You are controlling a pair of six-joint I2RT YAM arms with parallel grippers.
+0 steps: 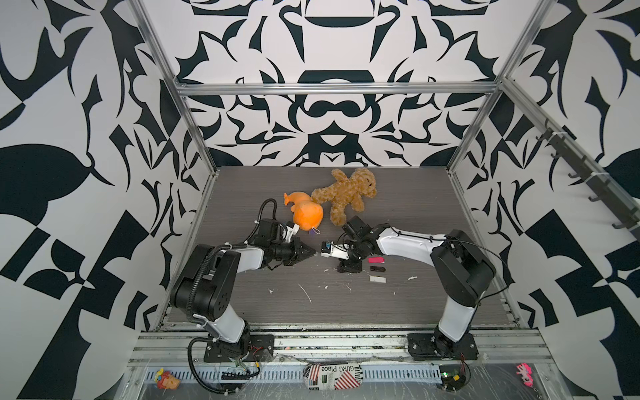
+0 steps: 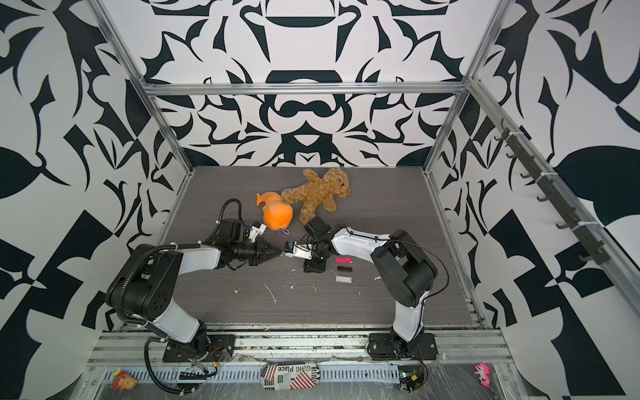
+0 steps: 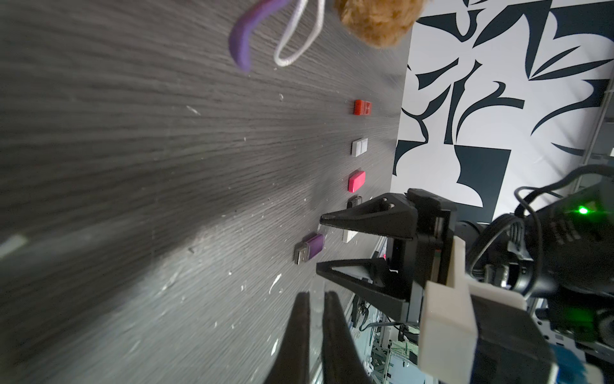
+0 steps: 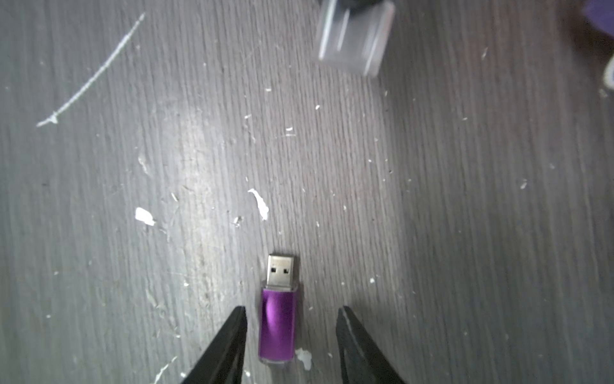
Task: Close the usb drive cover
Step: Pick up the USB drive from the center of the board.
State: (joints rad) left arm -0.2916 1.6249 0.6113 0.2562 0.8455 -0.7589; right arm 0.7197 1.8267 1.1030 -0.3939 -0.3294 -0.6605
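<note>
Plainly, the usb drive (image 4: 277, 325) lies flat on the bench (image 4: 133, 166) with its metal plug (image 4: 280, 271) bare, so the closing is not yet done. The right jaws stand open astride its purple body, touching neither side. The clear cover (image 4: 354, 36) hangs well apart from the plug, apparently pinched in the left jaws, which are shut. Left to do: steady the usb drive, line up, push on.

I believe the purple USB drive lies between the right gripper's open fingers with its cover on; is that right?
Not quite: the purple USB drive lies between the right gripper's open fingers, but its connector is bare, as the right wrist view shows.
</note>
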